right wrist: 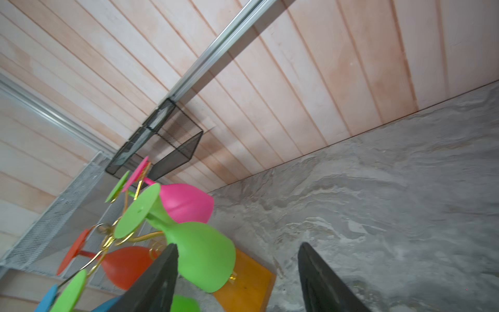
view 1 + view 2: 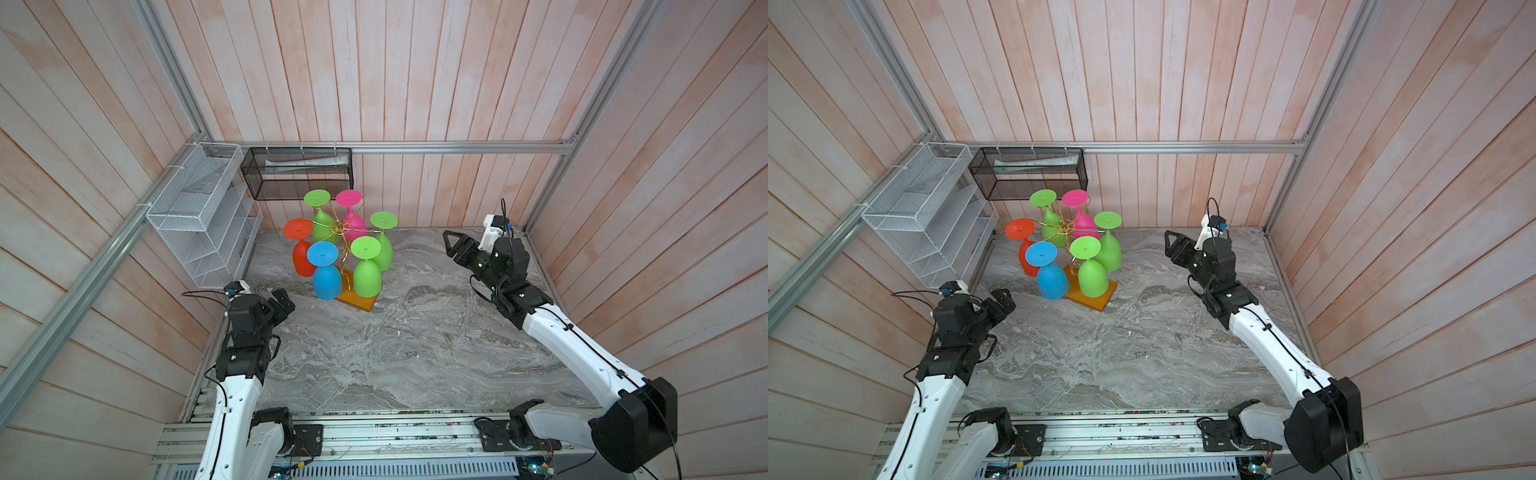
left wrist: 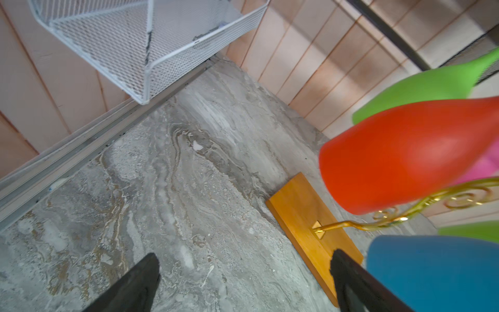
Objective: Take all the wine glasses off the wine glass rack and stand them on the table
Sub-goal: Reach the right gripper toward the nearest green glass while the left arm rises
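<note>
Six wine glasses (image 2: 367, 277) hang bowl-down on the rack (image 2: 340, 227). Left gripper (image 3: 243, 258): jaws wide, empty, near the rack's base (image 3: 295, 213). Right gripper (image 1: 238, 245): jaws parted, empty, well apart from the rack.

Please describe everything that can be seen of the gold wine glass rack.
The wine glass rack is thin gold wire: a stem with curled scrolls rises from a rectangular amber wooden base, and arms spread from a hub at the top. It stands upright on the grey marbled table, toward the back left. Six glasses hang upside down from its arms: three green, one pink, one red, one blue.
</note>
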You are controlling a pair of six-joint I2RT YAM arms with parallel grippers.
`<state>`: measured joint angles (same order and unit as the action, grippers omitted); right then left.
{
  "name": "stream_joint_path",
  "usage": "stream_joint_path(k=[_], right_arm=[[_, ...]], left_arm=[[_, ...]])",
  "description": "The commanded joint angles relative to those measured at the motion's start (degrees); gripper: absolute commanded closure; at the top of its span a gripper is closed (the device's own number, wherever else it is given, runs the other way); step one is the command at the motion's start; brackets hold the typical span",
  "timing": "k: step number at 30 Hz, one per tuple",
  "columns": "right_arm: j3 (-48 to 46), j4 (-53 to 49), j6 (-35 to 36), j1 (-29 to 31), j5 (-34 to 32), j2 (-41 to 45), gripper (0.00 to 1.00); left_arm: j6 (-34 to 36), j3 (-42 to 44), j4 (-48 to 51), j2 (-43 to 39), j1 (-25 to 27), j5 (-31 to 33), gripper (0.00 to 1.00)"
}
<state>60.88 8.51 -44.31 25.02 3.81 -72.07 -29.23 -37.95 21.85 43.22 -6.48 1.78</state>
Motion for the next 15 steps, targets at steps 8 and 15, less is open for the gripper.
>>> stream_joint_path(k=[8, 15], right_arm=[[6.9, -0.36, -17.52, 5.18, 14.28, -4.93, 0.44], [9.41, 0.93, -22.7, 8.62, 17.16, -7.92, 0.53]], left_arm=[[10.86, -6.73, 4.8, -5.93, -0.22, -4.9, 0.01], [11.4, -10.4, 1.91, -8.29, -0.19, -5.55, 0.03]])
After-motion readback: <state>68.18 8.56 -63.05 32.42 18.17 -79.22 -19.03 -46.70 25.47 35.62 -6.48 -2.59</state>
